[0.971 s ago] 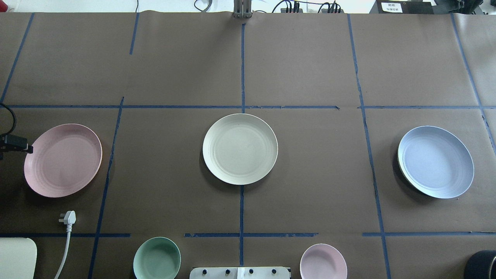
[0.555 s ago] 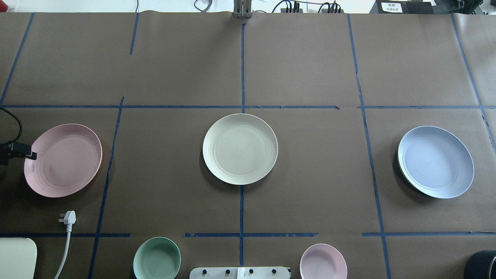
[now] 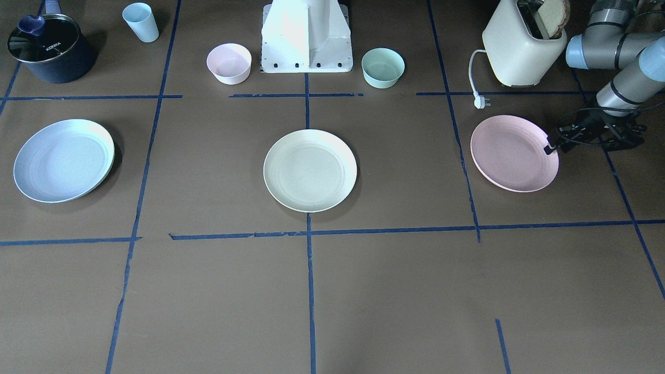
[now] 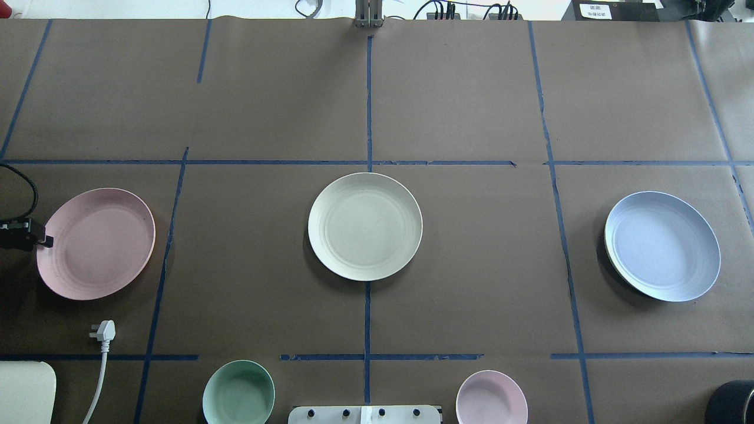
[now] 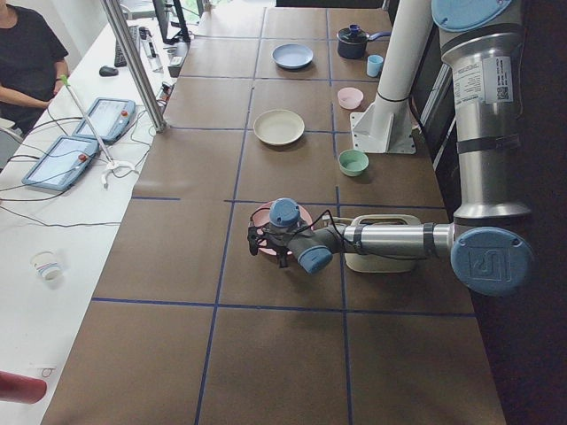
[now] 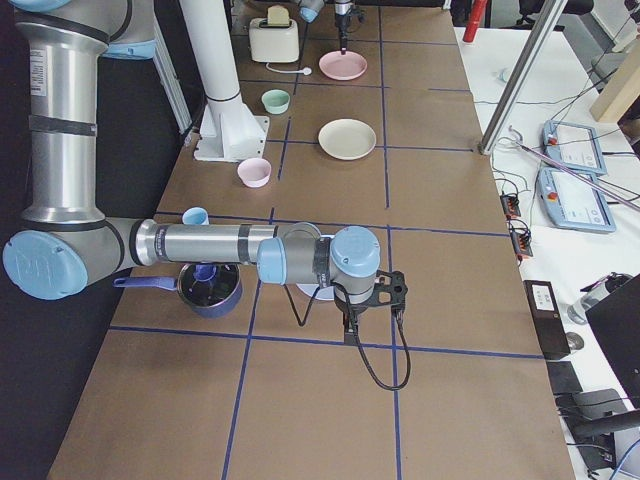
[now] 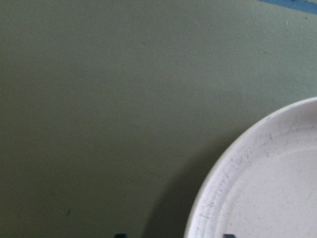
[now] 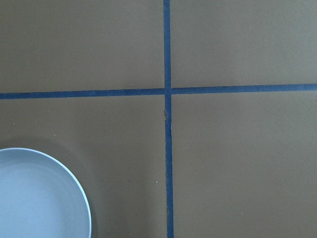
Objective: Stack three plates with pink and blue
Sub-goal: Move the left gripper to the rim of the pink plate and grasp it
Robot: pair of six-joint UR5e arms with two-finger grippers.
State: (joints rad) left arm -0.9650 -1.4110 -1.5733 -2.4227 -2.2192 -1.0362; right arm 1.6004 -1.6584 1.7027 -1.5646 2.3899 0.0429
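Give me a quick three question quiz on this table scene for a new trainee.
1. True or false: the pink plate, cream plate and blue plate lie apart, unstacked.
2. The left hand is at the rim of which plate? A pink, B cream, C blue.
3. Which bowl stands nearer the pink plate?
Key: 1 true. 2 A. 3 the green bowl.
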